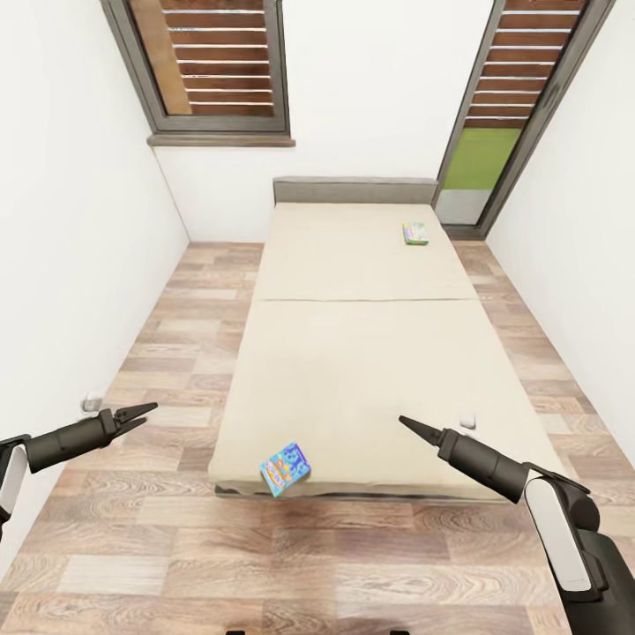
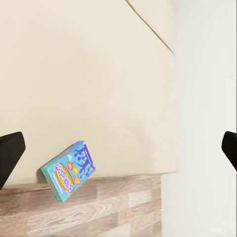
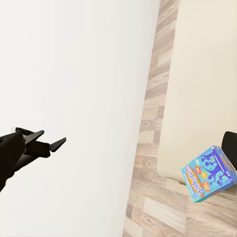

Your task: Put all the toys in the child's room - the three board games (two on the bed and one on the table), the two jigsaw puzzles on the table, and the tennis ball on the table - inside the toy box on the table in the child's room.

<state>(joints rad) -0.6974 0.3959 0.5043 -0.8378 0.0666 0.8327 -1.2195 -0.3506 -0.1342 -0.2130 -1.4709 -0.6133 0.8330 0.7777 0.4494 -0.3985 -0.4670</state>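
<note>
The beige bed (image 1: 353,353) with a grey headboard fills the middle of the room. A small blue board game (image 1: 285,469) (image 2: 68,170) (image 3: 209,173) sits tilted on the mattress's near edge, partly overhanging the floor. A second board game (image 1: 415,233), white-blue with a green edge, lies flat near the headboard on the right. My left gripper (image 1: 146,413) (image 2: 118,148) hovers open over the floor, left of the bed's near corner. My right gripper (image 1: 410,425) (image 3: 118,153) hovers open above the mattress, right of the blue game. The table, toy box, jigsaw puzzles and tennis ball are out of view.
White walls close in on both sides, with strips of wood floor (image 1: 176,335) between them and the bed. A window (image 1: 216,62) and a glazed door (image 1: 494,132) are in the far wall. A small white part shows at each of my wrists.
</note>
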